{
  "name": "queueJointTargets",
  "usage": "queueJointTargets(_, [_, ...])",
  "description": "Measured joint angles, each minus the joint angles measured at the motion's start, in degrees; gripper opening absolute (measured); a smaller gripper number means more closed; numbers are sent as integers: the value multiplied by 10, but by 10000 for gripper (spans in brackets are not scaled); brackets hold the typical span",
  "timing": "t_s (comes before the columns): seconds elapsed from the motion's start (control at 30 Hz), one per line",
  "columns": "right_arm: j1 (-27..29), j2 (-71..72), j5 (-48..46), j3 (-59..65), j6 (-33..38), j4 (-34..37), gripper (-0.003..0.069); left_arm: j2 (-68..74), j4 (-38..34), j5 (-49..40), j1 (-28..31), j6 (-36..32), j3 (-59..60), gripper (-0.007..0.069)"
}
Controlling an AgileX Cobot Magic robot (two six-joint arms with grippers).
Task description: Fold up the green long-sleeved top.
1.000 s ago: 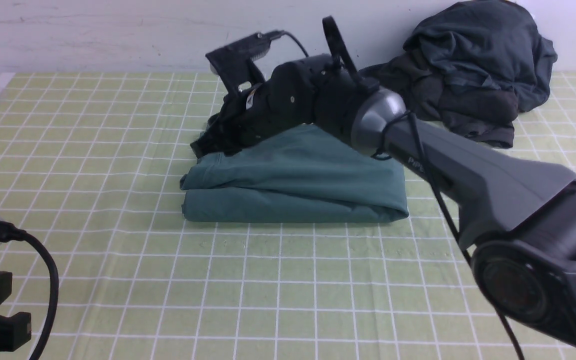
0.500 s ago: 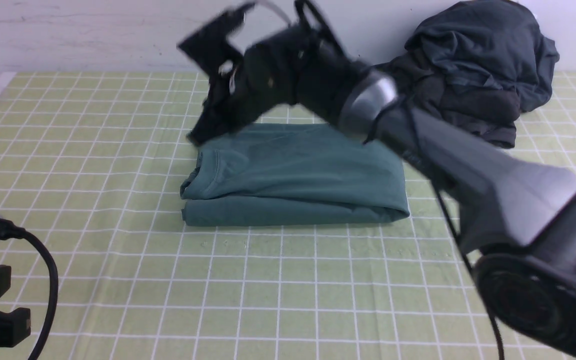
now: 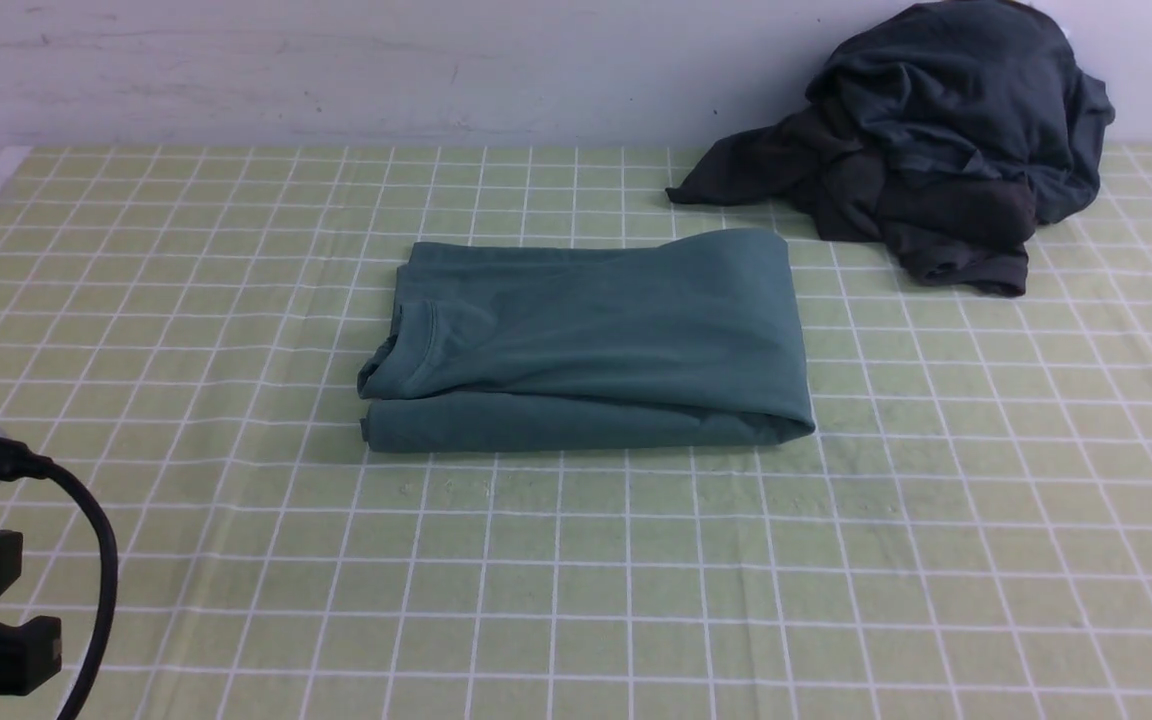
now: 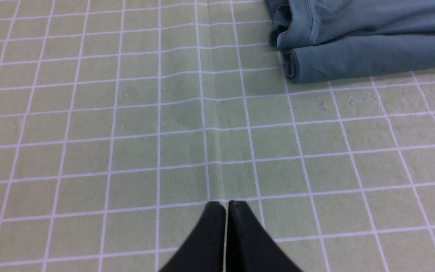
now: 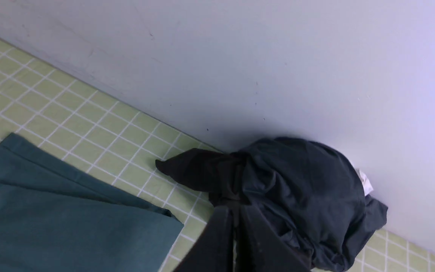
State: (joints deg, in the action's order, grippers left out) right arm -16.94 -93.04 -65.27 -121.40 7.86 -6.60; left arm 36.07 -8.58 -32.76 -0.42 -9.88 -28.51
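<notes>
The left tool (image 4: pixel 225 207) is pointing at a bare patch of the desk (image 3: pixel 636 580), which is wearing a pale green cloth with a white grid. Its two black fingers are pressing together with nothing between them. The teal-green cotton long-sleeved top (image 3: pixel 586 340) is lying folded into a flat rectangle ahead of this tool and towards its right, well apart, with the ribbed collar at the end nearer the tool. The right tool (image 5: pixel 234 213) is likewise sitting closed, gripping nothing. A crumpled heap of dark charcoal and slate-grey garments (image 3: pixel 936 130) is lying ahead of its tips against the white wall (image 5: pixel 240 56), and the folded top is lying nearer, off to one side.
</notes>
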Motion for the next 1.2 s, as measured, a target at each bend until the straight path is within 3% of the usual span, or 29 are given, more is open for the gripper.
queueJointTargets(0.17, [38, 153, 222, 286, 20, 88, 20, 0, 0, 0, 0, 0, 0, -3])
queueJointTargets(0.2, [38, 160, 222, 286, 20, 88, 20, 0, 0, 0, 0, 0, 0, -3])
queueJointTargets(0.27, [38, 264, 405, 462, 34, 99, 20, 0, 0, 0, 0, 0, 0, -3])
queueJointTargets(0.37, [38, 364, 615, 633, 36, 100, 20, 0, 0, 0, 0, 0, 0, -3])
queueJointTargets(0.43, [38, 399, 698, 691, 36, 100, 20, 0, 0, 0, 0, 0, 0, -3])
queueJointTargets(0.53, [38, 463, 1000, 882, 19, 102, 20, 0, 0, 0, 0, 0, 0, -3])
queueJointTargets(0.7, [38, 487, 1203, 1033, 8, 106, 20, 0, 0, 0, 0, 0, 0, -3])
queueJointTargets(1.03, [38, 487, 1214, 1217, 6, 105, 20, 0, 0, 0, 0, 0, 0, -3])
queueJointTargets(1.2, [38, 491, 1114, 1228, 5, 104, 20, 0, 0, 0, 0, 0, 0, -3])
